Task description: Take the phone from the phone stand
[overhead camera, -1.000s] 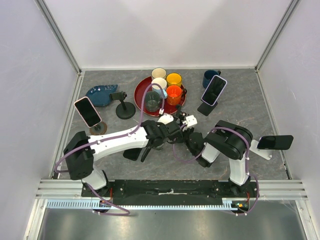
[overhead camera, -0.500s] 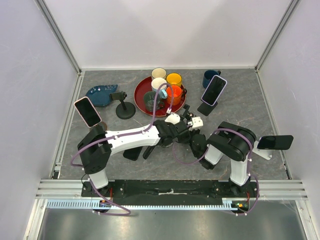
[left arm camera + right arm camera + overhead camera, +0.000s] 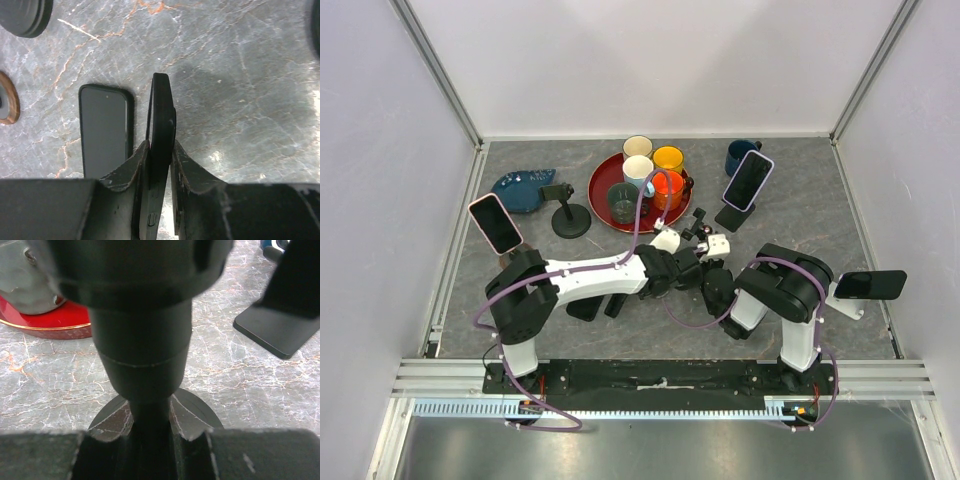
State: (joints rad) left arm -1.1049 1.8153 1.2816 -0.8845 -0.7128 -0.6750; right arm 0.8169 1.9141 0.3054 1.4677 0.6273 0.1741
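From the top external mount, looks steeply down from high above and behind both arm bases, far enough back to take in the whole counter (image 3: 800, 290). From the left wrist, sits close behind the left tool (image 3: 161, 147) and faces straight down at the marble from near range, with a black phone (image 3: 161, 115) edge-on at centre. From the right wrist, rides just behind the right tool (image 3: 150, 417), low and slanting down at the counter, largely blocked by the phone stand (image 3: 142, 340) right at the lens. Shares the flat phone (image 3: 105, 132) between overhead and left wrist. Shares the red tray (image 3: 45, 322) and a square black base (image 3: 277, 330) between overhead and right wrist.
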